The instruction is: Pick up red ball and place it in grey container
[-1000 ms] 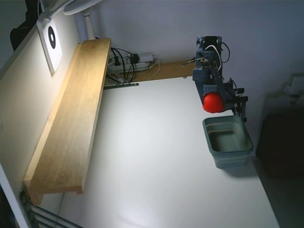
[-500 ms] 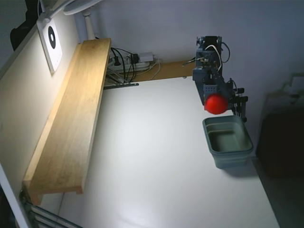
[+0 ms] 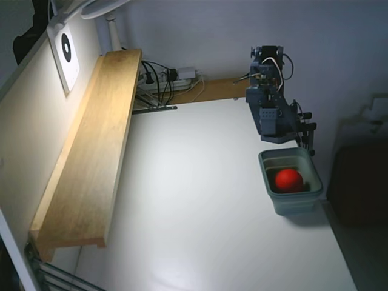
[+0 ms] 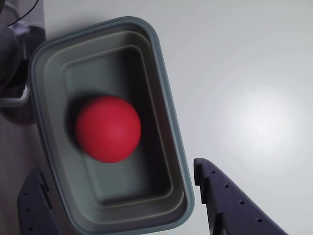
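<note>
Ball: the ball [image 4: 108, 128] sits inside the tub [image 4: 168, 120], low between its walls, slightly blurred in the wrist view.
Hand: the hand [image 4: 117, 188] hangs spread wide and empty, one finger on each side of the tub's near end.
Key relation: the ball lies straight below the hand, the tub's long axis running away from it.
Next, as a judgement: lift clear of the tub on the bench [image 3: 194, 206].

One red ball [image 4: 108, 129] lies in one grey container [image 4: 168, 117], directly below the one gripper [image 4: 117, 196], whose two fingers [image 4: 222, 196] stand apart. One wooden shelf [image 3: 91, 151] and one power strip [image 3: 173, 76] sit well away from it.
</note>
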